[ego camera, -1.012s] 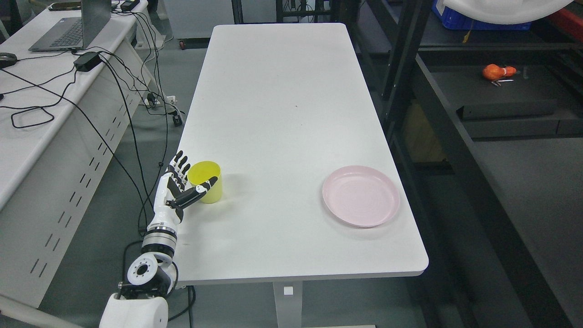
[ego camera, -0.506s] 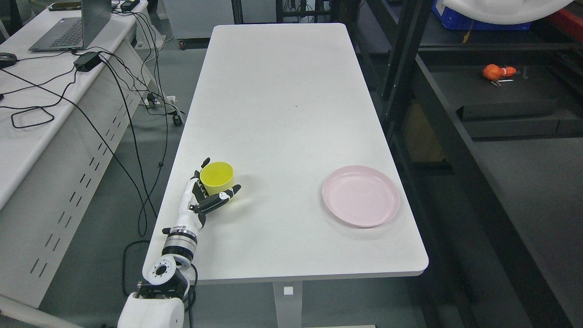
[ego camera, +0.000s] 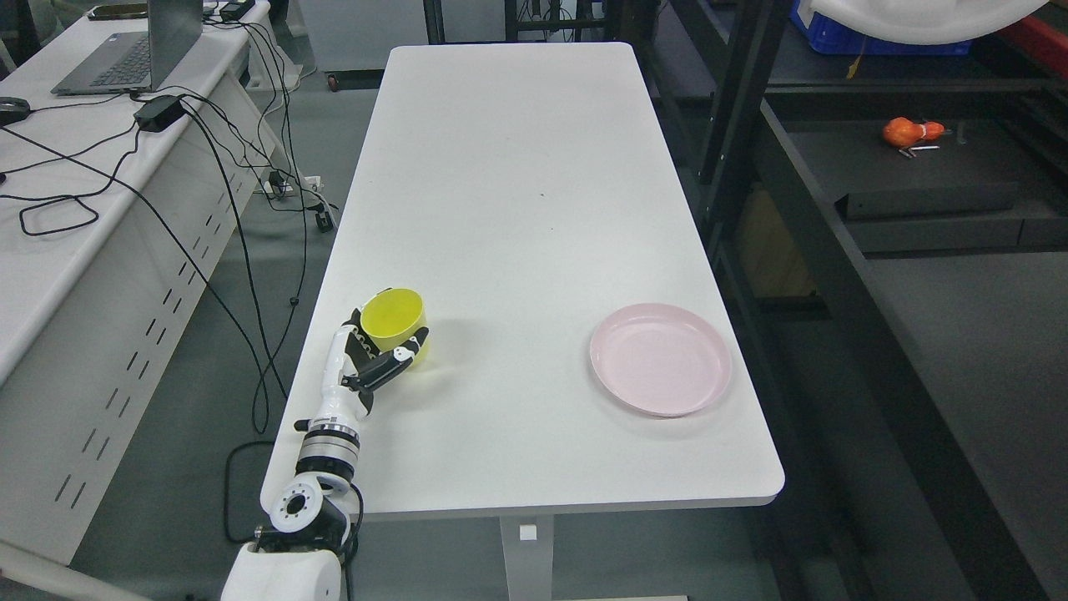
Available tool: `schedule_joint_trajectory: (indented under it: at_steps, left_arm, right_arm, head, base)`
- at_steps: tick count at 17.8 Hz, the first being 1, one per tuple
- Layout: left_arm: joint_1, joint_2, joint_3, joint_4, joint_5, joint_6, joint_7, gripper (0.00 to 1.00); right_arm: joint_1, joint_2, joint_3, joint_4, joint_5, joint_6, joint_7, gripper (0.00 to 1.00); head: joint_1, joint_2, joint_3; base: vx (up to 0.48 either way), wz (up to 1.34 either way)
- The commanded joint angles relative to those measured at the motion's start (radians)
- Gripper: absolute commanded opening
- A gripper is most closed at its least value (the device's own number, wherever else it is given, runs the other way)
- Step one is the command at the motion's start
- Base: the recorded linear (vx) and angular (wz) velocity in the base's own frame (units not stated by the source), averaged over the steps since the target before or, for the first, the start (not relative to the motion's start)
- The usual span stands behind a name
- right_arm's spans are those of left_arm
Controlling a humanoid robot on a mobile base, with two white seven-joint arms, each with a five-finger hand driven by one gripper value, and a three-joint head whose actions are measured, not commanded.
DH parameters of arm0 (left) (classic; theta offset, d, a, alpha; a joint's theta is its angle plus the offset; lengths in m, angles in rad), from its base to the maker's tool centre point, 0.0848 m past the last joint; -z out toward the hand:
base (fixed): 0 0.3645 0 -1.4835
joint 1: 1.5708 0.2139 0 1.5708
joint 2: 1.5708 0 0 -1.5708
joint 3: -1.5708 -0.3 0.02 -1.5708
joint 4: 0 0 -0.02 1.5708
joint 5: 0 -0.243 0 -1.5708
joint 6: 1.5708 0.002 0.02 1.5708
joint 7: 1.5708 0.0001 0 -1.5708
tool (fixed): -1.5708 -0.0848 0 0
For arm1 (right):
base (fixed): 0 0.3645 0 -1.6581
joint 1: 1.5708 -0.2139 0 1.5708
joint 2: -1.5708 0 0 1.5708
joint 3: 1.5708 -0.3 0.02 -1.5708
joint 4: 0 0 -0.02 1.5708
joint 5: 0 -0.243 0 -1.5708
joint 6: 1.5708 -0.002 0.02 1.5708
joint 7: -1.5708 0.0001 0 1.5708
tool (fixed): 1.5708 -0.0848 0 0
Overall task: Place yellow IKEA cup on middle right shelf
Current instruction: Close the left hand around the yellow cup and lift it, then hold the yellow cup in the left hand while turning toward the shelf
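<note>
At the lower left, the robot's left arm is reaching up from the bottom edge over the near left corner of the white surface. Its left hand is wrapping around the yellow cup: the thumb is lying across the cup's near right side and the other fingers are curling against its left wall, so the hand is closing on the cup rather than hanging open. The cup is sitting close to the surface's left edge, its open mouth tipping slightly toward the camera; whether its base is touching the surface or lifting off it is not clear.

Well apart to the right, near the surface's right edge, a pink plate is lying flat.

Farther back, the surface is stretching away toward the top of the view. To its left, a grey desk is carrying a laptop, a black power brick and loose black cables trailing down to the floor. To the right, a black shelving frame is standing beside the surface, and on one of its dark shelves a small orange object is resting.
</note>
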State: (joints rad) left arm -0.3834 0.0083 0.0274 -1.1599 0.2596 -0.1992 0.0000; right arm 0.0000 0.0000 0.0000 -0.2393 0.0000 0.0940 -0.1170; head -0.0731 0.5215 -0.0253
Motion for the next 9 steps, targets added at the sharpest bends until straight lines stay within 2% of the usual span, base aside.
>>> schedule_joint_trajectory:
  at_steps: [1, 5, 9]
  left_arm:
    - [0.011, 0.009, 0.06, -0.102, 0.018, -0.066, 0.001, 0.0]
    - [0.049, 0.009, 0.036, -0.32, 0.041, -0.069, 0.001, 0.0]
    - [0.115, 0.009, -0.02, -0.411, 0.041, -0.101, 0.0, 0.0]
  right_arm:
    - [0.014, -0.017, 0.017, 0.0, -0.025, 0.0, 0.0, 0.99]
    - [0.014, -0.017, 0.017, 0.0, -0.025, 0.0, 0.0, 0.99]
    - [0.014, -0.017, 0.017, 0.0, -0.025, 0.0, 0.0, 0.99]
  head:
    - [0.0, 0.0, 0.0]
    - [0.0, 0.0, 0.0]
    - [0.0, 0.0, 0.0]
  base:
    - [0.0, 0.0]
    - [0.0, 0.0]
    - [0.0, 0.0]
